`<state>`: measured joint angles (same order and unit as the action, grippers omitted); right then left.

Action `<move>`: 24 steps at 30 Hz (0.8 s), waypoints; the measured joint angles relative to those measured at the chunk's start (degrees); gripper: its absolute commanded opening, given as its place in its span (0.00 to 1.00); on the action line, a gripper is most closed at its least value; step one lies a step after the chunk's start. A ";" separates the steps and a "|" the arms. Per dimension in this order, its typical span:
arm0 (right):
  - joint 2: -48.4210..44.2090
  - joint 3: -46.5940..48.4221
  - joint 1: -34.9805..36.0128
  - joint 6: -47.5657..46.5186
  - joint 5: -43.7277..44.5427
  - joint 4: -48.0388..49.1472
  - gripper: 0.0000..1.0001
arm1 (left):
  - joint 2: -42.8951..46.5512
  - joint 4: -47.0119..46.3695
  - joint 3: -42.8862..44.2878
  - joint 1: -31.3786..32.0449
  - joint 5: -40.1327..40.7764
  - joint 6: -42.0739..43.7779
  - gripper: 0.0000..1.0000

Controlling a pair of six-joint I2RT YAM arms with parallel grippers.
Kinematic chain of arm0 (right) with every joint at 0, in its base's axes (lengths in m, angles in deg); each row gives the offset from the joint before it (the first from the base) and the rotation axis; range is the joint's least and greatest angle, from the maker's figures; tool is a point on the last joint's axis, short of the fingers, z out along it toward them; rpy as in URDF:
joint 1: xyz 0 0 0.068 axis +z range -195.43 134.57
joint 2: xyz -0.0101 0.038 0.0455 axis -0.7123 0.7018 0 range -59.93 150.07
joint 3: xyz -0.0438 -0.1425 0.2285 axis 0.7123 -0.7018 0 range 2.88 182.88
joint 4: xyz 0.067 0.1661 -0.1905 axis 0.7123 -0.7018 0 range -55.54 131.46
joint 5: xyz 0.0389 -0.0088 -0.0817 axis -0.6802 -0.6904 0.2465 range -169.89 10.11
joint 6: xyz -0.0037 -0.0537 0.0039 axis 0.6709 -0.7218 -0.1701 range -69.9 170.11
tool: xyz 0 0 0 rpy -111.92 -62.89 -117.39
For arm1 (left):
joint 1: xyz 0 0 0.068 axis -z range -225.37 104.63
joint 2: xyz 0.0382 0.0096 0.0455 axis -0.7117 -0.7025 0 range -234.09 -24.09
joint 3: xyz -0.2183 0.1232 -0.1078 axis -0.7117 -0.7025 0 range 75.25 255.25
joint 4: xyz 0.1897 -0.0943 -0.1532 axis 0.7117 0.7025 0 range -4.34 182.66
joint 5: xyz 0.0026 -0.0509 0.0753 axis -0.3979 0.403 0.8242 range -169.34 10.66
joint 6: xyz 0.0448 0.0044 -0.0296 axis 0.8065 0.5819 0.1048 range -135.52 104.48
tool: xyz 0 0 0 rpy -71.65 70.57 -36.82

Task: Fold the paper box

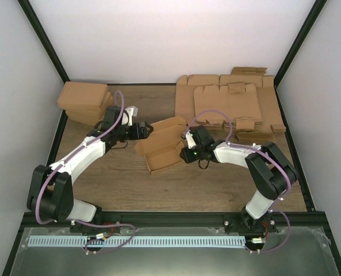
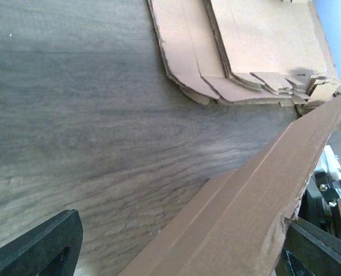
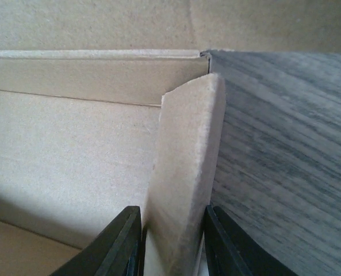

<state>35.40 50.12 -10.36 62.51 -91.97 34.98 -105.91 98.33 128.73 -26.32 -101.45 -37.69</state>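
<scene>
The paper box (image 1: 161, 146) lies half-formed in the middle of the table, with one long wall raised and its lid flap tilted up. In the right wrist view, my right gripper (image 3: 173, 247) is opening around an upright side flap (image 3: 187, 167) of the box, one black finger on each side of it. My right gripper (image 1: 186, 150) sits at the box's right end. My left gripper (image 1: 149, 131) is at the box's upper left edge. Its fingers (image 2: 38, 247) stand wide apart, open, with a raised box wall (image 2: 245, 213) passing between them near the right finger.
Overlapping flat cardboard sheets (image 1: 233, 106) cover the back right of the table and also show in the left wrist view (image 2: 245, 52). A group of folded brown boxes (image 1: 85, 102) stands at the back left. Black frame posts and white walls border the wooden table (image 1: 118, 178).
</scene>
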 measured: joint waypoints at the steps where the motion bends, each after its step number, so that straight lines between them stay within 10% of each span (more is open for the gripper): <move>1: -0.17 0.00 0.00 -0.83 -0.44 -0.48 0.33 | 0.57 0.44 -0.46 0.00 0.11 0.11 0.90; 15: -0.17 3.52 1.09 -3.74 1.16 -5.25 0.47 | -0.37 4.11 -2.89 0.00 -2.75 2.08 0.80; 24: 1.31 7.13 3.23 -2.80 9.42 -7.67 0.27 | -1.29 4.15 -3.43 0.00 -5.57 3.50 0.73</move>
<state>36.71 57.24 -7.12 59.71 -82.55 27.31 -107.20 102.48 125.30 -26.32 -107.02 -34.19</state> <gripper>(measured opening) 0.267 0.737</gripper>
